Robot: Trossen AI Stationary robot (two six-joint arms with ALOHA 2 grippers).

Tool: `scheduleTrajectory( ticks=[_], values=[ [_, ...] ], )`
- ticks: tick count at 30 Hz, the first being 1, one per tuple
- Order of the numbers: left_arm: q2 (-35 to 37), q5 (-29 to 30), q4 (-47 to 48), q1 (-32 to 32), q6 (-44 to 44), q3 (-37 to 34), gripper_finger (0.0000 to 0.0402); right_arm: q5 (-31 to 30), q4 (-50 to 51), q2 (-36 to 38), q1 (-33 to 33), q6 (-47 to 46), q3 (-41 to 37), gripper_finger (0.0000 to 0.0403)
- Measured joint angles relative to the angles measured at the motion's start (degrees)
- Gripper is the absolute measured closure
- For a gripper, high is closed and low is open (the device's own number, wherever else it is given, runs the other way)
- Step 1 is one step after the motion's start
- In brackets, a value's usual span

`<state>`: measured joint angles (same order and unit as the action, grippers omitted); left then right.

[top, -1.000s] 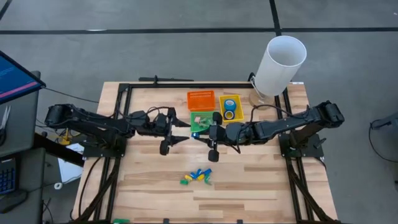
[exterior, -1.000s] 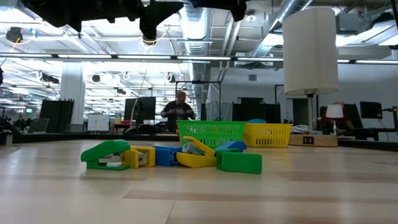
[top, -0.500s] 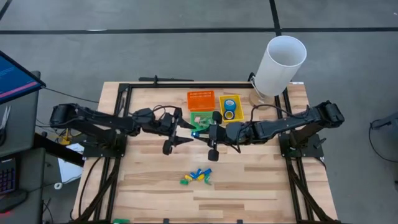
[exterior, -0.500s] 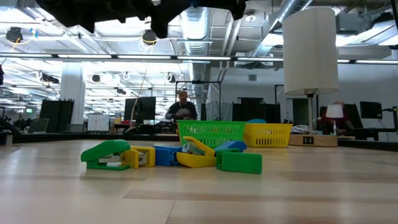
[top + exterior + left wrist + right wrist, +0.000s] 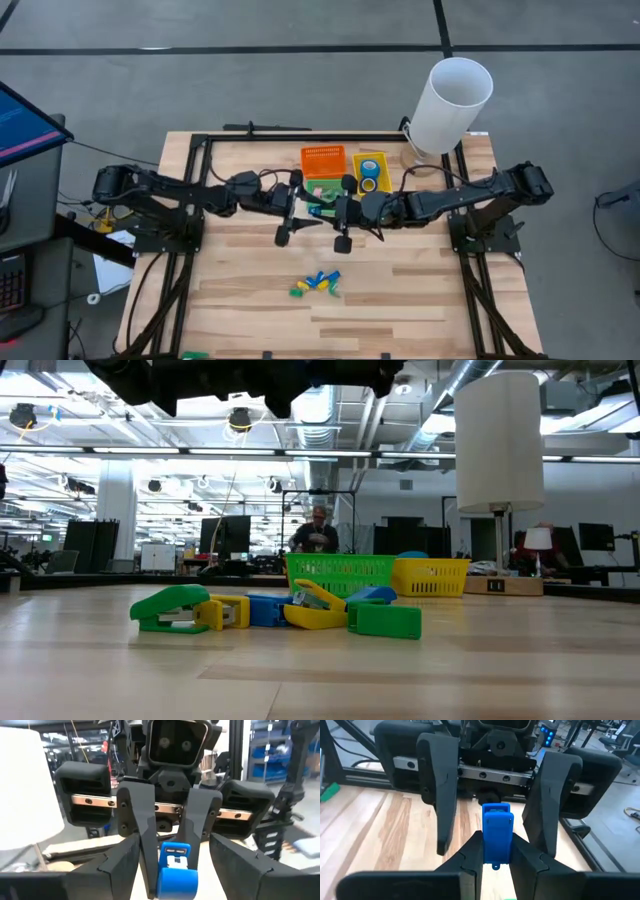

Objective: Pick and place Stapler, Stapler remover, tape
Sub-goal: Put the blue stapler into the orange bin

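A small blue stapler (image 5: 497, 832) hangs in mid-air above the table's middle, with my right gripper (image 5: 497, 862) shut on it. My left gripper (image 5: 305, 208) faces it from the left, open. Its two fingers (image 5: 443, 805) flank the stapler's free end (image 5: 176, 870) with a gap on each side. Two blue tape rolls (image 5: 370, 173) lie in the yellow basket (image 5: 384, 158). A heap of green, yellow and blue staplers (image 5: 280, 610) lies on the near part of the table (image 5: 400, 290). Which piece there is the stapler remover, I cannot tell. My right gripper pinches the blue stapler's two long sides (image 5: 496, 851) between its fingers, at the end nearest its wrist. The fingers come almost level from the table's right and lie along the stapler. It sticks out toward my left gripper, lifted clear of the table.
An orange basket (image 5: 323, 160) and a green basket (image 5: 316, 190) stand beside the yellow one at the far middle. A tall white cylinder (image 5: 450, 100) stands at the far right corner. Bare wood lies around the heap. People and desks show beyond the table.
My left gripper has travelled toward the table's right edge, up to my right gripper, rolling a little on the way. Its open fingers now flank the blue stapler. My right gripper has stayed almost still with the stapler.
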<state>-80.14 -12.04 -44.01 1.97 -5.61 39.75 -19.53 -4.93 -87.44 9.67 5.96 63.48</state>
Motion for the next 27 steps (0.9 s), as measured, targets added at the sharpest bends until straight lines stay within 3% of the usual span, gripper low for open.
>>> scheduleTrajectory(
  ticks=[13,27],
  values=[
    [0.1,-0.9,-0.8,3.6,-8.4,0.0,0.0252,-1.1,-0.4,0.1,-0.7,5.3,0.0,0.0342],
    [0.1,0.3,-2.1,2.0,-8.8,-0.3,0.0261,-0.9,-0.3,0.2,-0.1,4.2,0.0,0.0335]
  ],
)
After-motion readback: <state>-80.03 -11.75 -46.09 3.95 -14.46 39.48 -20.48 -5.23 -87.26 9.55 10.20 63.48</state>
